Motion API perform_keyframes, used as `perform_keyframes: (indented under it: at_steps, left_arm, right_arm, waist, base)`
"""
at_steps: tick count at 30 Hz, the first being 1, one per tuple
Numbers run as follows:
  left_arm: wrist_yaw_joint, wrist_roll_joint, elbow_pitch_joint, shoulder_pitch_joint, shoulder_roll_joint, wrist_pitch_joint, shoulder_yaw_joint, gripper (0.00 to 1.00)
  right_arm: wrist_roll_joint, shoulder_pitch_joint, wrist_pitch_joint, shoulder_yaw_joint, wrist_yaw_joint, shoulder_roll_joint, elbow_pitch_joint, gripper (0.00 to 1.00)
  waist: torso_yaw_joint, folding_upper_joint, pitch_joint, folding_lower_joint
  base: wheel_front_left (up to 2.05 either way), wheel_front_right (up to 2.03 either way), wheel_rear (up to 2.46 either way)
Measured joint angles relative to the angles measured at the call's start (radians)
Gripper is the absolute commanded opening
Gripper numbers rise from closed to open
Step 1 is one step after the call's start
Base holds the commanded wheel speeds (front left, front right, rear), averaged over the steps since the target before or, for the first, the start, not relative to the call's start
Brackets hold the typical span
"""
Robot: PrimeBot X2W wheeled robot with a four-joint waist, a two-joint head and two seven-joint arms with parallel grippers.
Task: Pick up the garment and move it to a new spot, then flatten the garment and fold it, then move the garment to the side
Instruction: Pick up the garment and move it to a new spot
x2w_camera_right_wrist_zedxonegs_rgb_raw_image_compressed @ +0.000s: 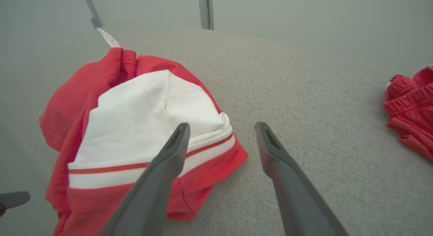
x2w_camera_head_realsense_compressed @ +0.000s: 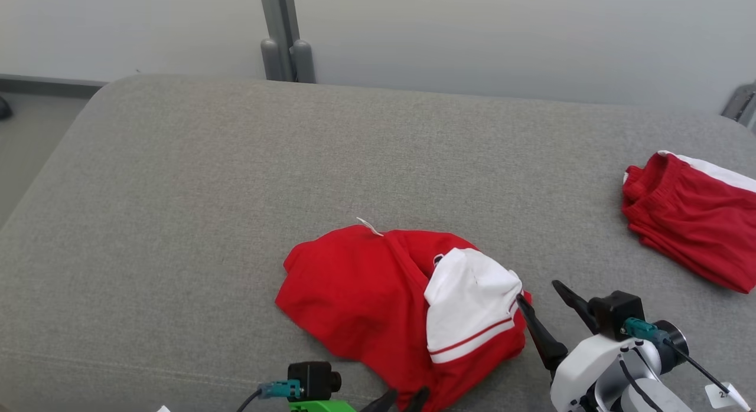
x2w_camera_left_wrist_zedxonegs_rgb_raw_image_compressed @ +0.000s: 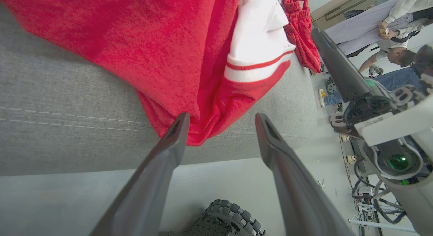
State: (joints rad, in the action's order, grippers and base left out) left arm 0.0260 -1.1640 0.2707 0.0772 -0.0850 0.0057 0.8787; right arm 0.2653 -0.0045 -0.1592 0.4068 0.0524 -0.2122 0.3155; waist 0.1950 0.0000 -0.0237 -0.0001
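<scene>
Where the grey cushion [x2w_camera_head_realsense_compressed: 207, 164] ends at its front edge, the left gripper [x2w_camera_head_realsense_compressed: 403, 398] stands released, jaws wide and empty. The lowest hem of the red garment [x2w_camera_head_realsense_compressed: 348, 294] sits between its tips, but contact cannot be judged. Just right of it, the right gripper [x2w_camera_head_realsense_compressed: 537, 289] is likewise spread and holds nothing, one finger beside the garment's white panel [x2w_camera_head_realsense_compressed: 469, 294]. The garment lies crumpled near the front edge, a white label [x2w_camera_head_realsense_compressed: 369, 226] on its far side. Farther right rests a second red garment [x2w_camera_head_realsense_compressed: 691, 229]. Behind stand a grey post [x2w_camera_head_realsense_compressed: 277, 28] and a pale wall [x2w_camera_head_realsense_compressed: 531, 34].
</scene>
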Motion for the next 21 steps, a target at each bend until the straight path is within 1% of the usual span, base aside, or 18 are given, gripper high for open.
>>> perform_keyframes:
  at_steps: [3,5,8,11,14,17,18,19,20,21]
  left_arm:
    - [-0.001,0.007,-0.021,0.0,0.0,-0.008,0.002,1.0]
    - [-0.001,0.008,-0.031,0.0,0.0,-0.011,0.001,1.0]
    - [-0.001,0.012,-0.046,0.0,0.0,-0.011,0.001,1.0]
    - [-0.001,0.015,-0.057,0.001,0.0,-0.011,0.001,1.0]
    - [-0.001,0.015,-0.06,0.001,0.0,-0.011,0.001,1.0]
    - [-0.001,0.015,-0.068,0.001,0.0,-0.012,-0.001,1.0]
    - [-0.002,0.015,-0.07,0.001,0.0,-0.013,-0.003,1.0]
    - [-0.002,0.015,-0.071,0.001,0.0,-0.016,-0.005,1.0]
    - [-0.005,0.015,-0.071,0.001,-0.001,-0.017,-0.007,1.0]
    - [-0.01,0.015,-0.072,0.001,-0.002,-0.021,-0.011,1.0]
  right_arm:
    - [0.008,-0.019,0.028,-0.005,0.0,0.001,0.042,1.0]
    - [0.011,-0.034,0.049,-0.005,0.008,0.0,0.072,1.0]
    - [0.027,-0.061,0.071,-0.01,0.01,0.001,0.114,1.0]
    - [0.037,-0.088,0.087,-0.018,0.018,0.001,0.153,1.0]
    - [0.041,-0.103,0.096,-0.023,0.018,0.0,0.177,1.0]
    - [0.064,-0.117,0.107,-0.039,0.021,0.006,0.211,1.0]
    - [0.094,-0.119,0.114,-0.047,0.027,0.017,0.238,1.0]
    - [0.102,-0.119,0.118,-0.045,0.032,0.022,0.252,0.85]
    - [0.108,-0.119,0.122,-0.044,0.036,0.027,0.264,0.44]
    - [0.117,-0.119,0.128,-0.041,0.042,0.033,0.271,0.37]
  waist:
    - [0.023,0.0,0.005,0.0]
    - [0.037,0.0,0.01,0.0]
    - [0.057,0.0,0.021,0.0]
    - [0.076,0.0,0.034,0.0]
    - [0.089,0.0,0.041,0.0]
    - [0.107,0.0,0.052,0.0]
    - [0.118,0.0,0.057,0.0]
    - [0.124,0.0,0.059,0.0]
    - [0.129,0.0,0.06,0.0]
    - [0.133,0.0,0.06,0.0]
  base:
    - [0.0,0.0,0.0]
    - [0.0,0.0,0.0]
    - [0.0,0.0,0.0]
    - [0.0,0.0,0.0]
    - [0.0,0.0,0.0]
    - [0.0,0.0,0.0]
    - [0.0,0.0,0.0]
    - [0.0,0.0,0.0]
    - [0.0,0.0,0.0]
    - [0.0,0.0,0.0]
